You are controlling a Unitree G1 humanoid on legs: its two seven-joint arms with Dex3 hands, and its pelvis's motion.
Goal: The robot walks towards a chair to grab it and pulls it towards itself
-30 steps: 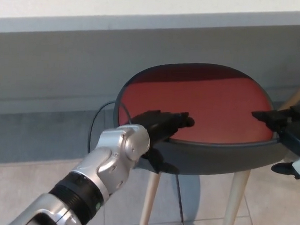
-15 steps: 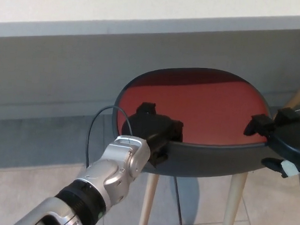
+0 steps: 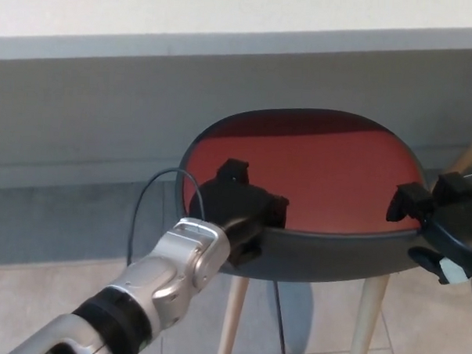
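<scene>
Chair (image 3: 330, 177) ahead, close to a grey wall (image 3: 105, 116), standing on a pale tiled floor (image 3: 51, 286). Red seat pad inside a dark grey shell; two light wooden legs (image 3: 235, 318) visible under the near rim, with a thin metal rod between them.

Left hand (image 3: 236, 207) at the seat's near left corner, on a silver forearm (image 3: 153, 287) coming up from the lower left. Black fingers (image 3: 266, 210) curled over the rim onto the red pad, with another part of the hand below the shell's edge, so closed around the rim. A thin dark cable (image 3: 145, 200) looping from the wrist up beside the chair's left edge.

Right hand (image 3: 437, 225) at the seat's near right corner, partly cut off by the picture's right edge. Two black fingers (image 3: 407, 202) resting over the rim on the pad, a lower part with a pale tip under the shell; clamped on the rim there as well, as far as visible.

Seat held between both hands, roughly level.
</scene>
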